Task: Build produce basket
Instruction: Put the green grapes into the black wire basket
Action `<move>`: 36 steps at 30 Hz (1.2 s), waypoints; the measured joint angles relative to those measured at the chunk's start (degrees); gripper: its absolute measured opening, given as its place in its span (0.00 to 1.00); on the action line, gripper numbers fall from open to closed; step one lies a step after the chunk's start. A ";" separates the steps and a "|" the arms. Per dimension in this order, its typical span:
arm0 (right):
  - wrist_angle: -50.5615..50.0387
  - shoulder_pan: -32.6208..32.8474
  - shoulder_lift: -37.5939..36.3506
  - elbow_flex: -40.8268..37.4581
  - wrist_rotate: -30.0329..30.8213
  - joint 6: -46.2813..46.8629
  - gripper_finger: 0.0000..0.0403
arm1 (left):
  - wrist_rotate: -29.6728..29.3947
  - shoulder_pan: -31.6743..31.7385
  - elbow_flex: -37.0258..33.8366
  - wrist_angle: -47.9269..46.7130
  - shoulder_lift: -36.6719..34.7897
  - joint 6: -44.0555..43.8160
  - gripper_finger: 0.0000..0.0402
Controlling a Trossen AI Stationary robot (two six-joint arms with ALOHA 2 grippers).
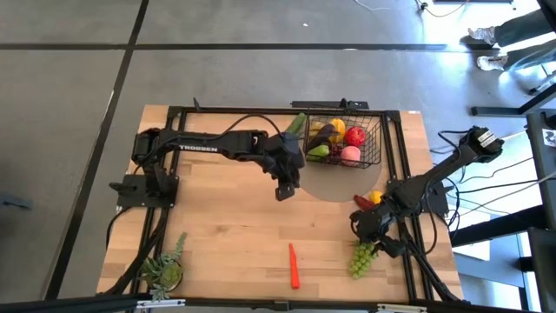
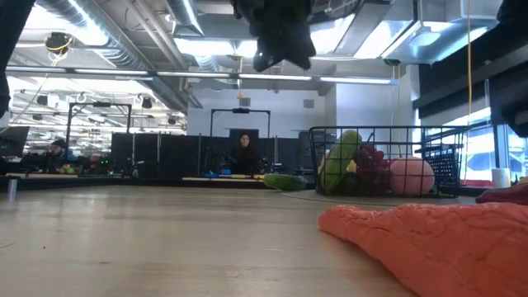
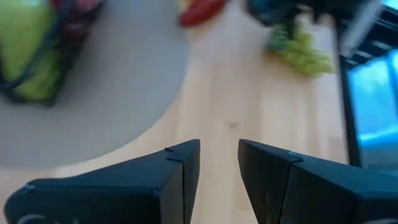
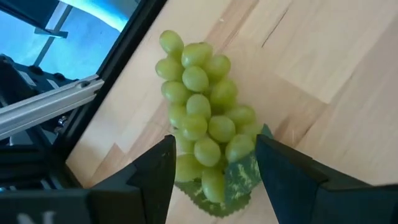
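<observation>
One black wire-mesh basket sat at the far edge of the bench, its grid walls holding a red apple, a pink peach, a dark eggplant and more produce. One knobbly bunch of green grapes lay near the bench's right edge, bracketed by the right tool, fingers spread either side, not gripping. One orange carrot lay alone near the front. The left tool hung above the pale wooden planks beside the basket, fingers narrowly apart, empty. A leafy potted plant stood at the front left corner.
</observation>
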 joint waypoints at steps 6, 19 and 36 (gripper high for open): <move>1.77 0.09 0.37 -2.36 0.46 0.13 0.53 | 4.61 -0.93 0.00 2.13 0.00 2.15 0.25; 4.23 0.74 4.82 -2.45 3.19 0.24 0.53 | 4.38 -0.95 0.00 2.52 0.00 2.15 0.25; 6.05 0.70 5.66 -2.42 3.43 4.88 0.12 | 4.29 -0.91 0.00 2.18 0.00 2.19 0.25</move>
